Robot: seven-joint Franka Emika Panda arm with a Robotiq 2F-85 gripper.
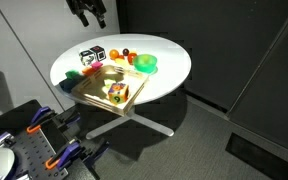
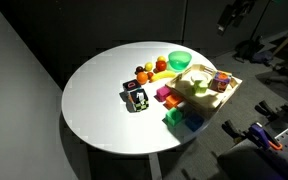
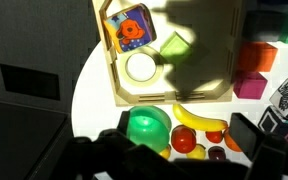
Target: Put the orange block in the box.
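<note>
An orange-red block (image 3: 257, 55) lies in shadow on the white table just outside the wooden box (image 3: 224, 60), next to a pink block (image 3: 249, 86). It also shows in an exterior view (image 2: 173, 103). The box (image 1: 89, 95) (image 2: 199, 100) holds an orange-and-blue toy (image 3: 131, 28), a white disc (image 3: 141, 67) and a green piece (image 3: 174, 45). My gripper (image 3: 184, 148) is open and empty, high above the table over the fruit. It shows at the top of both exterior views (image 1: 89, 12) (image 2: 234, 15).
A green bowl (image 3: 146, 128), a banana (image 3: 196, 116) and several small fruits (image 3: 184, 140) lie by the box. A black-and-white cube (image 2: 136, 99) stands near the table's middle. Green (image 2: 174, 118) and blue (image 2: 192, 121) blocks lie at the table edge. A clamp rack stands on the floor (image 1: 44, 145).
</note>
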